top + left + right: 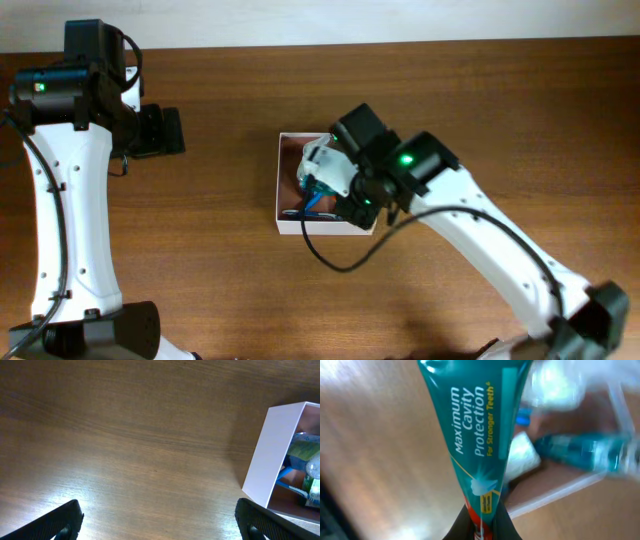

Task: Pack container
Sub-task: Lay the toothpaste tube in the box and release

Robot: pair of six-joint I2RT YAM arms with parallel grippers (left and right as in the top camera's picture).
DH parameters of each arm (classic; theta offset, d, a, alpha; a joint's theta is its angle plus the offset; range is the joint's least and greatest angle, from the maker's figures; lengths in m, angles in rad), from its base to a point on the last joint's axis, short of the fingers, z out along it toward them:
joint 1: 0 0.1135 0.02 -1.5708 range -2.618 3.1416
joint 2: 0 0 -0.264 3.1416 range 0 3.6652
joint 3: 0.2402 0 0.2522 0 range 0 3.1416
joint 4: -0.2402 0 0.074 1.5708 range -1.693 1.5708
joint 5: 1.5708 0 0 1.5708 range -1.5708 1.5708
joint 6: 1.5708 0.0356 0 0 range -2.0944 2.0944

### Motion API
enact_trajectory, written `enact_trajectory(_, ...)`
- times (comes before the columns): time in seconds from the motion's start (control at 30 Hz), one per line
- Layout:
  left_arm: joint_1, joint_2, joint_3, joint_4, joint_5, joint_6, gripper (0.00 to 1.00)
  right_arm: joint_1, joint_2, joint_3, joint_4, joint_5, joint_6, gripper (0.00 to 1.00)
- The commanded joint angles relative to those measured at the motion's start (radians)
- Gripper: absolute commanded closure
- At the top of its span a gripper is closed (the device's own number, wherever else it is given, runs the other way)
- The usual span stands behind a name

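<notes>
Presently the right claw (481,527) is clenched on one end of a teal toothpaste tube (470,435), lettered "Maximum Cavity Protection". The tube's body runs out ahead of the fingertips.

The container (279,185) is seen directly beneath this claw in the overhead view. In the right wrist view one white wall is seen just past the tube, with bare wood on the tube's other side. The tube is therefore judged to hang about over the container's edge.

Step in hand, as judged: the tube is being lowered into the container.

Notes for doing it well:
- The whole tube should be carried inside the wall line before anything is let go.
- The thin wall should not be brushed, since it looks light enough to be shoved.
- The tube should be laid low and flat in the free floor beside the things already below the claw, then released.

The left claw (157,520) is spread wide and empty above the wooden table (125,435). The container is off to its side, well apart.

Container, as seen: square, shallow and lidless, with thin white walls and a brownish-pink floor. Several toiletries are already inside, among them a blue-handled item (286,474), possibly a toothbrush, and a green-labelled bottle (306,451). Other contents are too blurred to be named.
</notes>
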Motion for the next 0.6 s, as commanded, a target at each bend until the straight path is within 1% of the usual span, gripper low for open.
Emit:
enact_trajectory(0.0, -0.001, -0.016, 0.009, 0.002, 0.007, -0.009, 0.01, -0.006, 0.079, -0.002, 0.044, 0.0, -0.217, 0.96)
enact_trajectory(0.13, -0.001, -0.016, 0.009, 0.002, 0.007, -0.009, 0.0, -0.004, 0.164, -0.002, 0.058, 0.0, -0.346, 0.96)
enact_trajectory(0.17, 0.0, -0.016, 0.009, 0.002, 0.007, -0.009, 0.0, -0.005, 0.179, -0.002, 0.059, 0.001, -0.355, 0.95)
enact_trajectory(0.2, -0.001, -0.016, 0.009, 0.002, 0.007, -0.009, 0.0, -0.005, 0.197, -0.002, 0.061, 0.002, -0.355, 0.89)
enact_trajectory(0.27, -0.001, -0.016, 0.009, 0.002, 0.007, -0.009, 0.0, -0.005, 0.217, -0.002, 0.063, 0.016, -0.37, 0.67)
enact_trajectory(0.4, -0.001, -0.016, 0.009, 0.002, 0.007, -0.009, 0.0, -0.005, 0.219, 0.001, 0.084, 0.101, -0.369, 0.54)
enact_trajectory(0.47, 0.0, -0.016, 0.009, 0.002, 0.007, -0.009, 0.0, -0.005, 0.21, 0.016, 0.084, 0.134, -0.333, 0.51)
enact_trajectory(0.5, 0.0, -0.016, 0.009, 0.002, 0.007, -0.009, 0.01, -0.005, 0.204, 0.029, 0.081, 0.148, -0.294, 0.36)
enact_trajectory(0.53, -0.001, -0.016, 0.009, 0.002, 0.007, -0.009, 0.0, -0.005, 0.194, 0.051, 0.073, 0.162, -0.227, 0.28)
enact_trajectory(0.57, -0.001, -0.016, 0.009, 0.002, 0.007, -0.009, 0.0, -0.005, 0.186, 0.066, 0.063, 0.159, -0.19, 0.28)
